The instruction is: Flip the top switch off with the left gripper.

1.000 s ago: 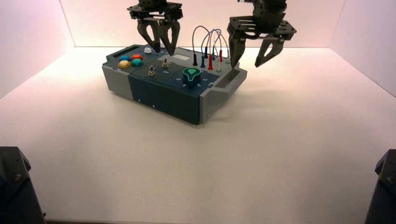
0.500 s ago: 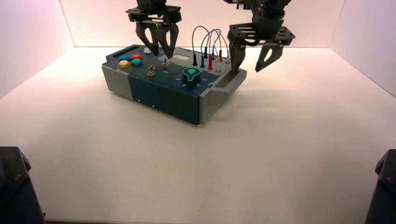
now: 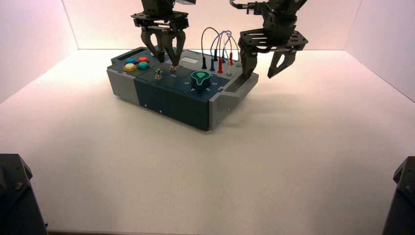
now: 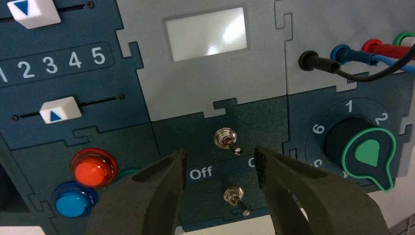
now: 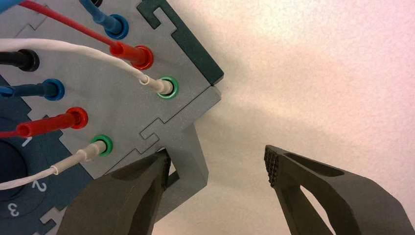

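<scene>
Two toggles sit between the spread fingers of the left claw (image 4: 219,166), the top switch (image 4: 225,138) untouched; the right claw (image 3: 265,70), spread, straddles the box's (image 3: 166,98) right handle.

The box (image 3: 171,95) sits in the upper middle of the high view on a white surface (image 3: 244,171). A green knob (image 4: 368,154) lies at the right of the left wrist view, a blank display (image 4: 205,33) at top centre, two white sliders (image 4: 59,109) at left, and red (image 4: 92,165) and blue (image 4: 71,200) buttons at lower left. Coloured wires (image 5: 73,117) plug into sockets at the left of the right wrist view.
</scene>
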Available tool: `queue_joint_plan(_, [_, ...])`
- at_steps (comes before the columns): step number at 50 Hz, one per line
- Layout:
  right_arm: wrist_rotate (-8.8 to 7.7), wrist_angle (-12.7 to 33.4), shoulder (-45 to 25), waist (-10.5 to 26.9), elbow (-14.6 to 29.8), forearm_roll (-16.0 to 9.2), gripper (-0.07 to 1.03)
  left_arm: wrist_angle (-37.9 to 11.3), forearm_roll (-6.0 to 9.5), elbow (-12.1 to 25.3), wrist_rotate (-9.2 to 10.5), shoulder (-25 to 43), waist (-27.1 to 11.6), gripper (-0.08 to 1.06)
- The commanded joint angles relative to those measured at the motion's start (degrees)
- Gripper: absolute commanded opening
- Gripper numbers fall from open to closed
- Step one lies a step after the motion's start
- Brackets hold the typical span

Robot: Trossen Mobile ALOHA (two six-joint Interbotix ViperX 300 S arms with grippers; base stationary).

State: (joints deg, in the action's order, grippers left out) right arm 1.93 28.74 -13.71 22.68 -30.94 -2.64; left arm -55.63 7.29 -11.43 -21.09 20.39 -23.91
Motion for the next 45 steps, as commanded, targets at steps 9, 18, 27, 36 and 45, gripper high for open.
queue_joint_plan(9, [0.09,-1.0,0.2,0.3,1.0,0.9,0.99,0.2,-2.55,1.5,1.41,-0.4,-0.1,0.71])
queue_joint_plan(18, [0.09,-1.1,0.1,0.3,1.0,1.0,0.99,0.2,-2.46,2.3,2.37,0.1,-0.1,0.71])
queue_joint_plan(27, [0.09,-1.1,0.1,0.3,1.1,1.1,0.99,-0.4,-2.11,3.3,3.69,0.1,-0.1,0.71])
queue_joint_plan(36, [0.09,-1.1,0.1,0.1,1.1,1.1,0.99,-0.8,-2.2,4.1,4.22,0.3,-0.1,0.68])
queue_joint_plan(45, [0.09,-1.1,0.1,0.0,1.0,1.6,0.99,-1.7,-2.37,4.3,4.31,0.6,-0.1,0.63])
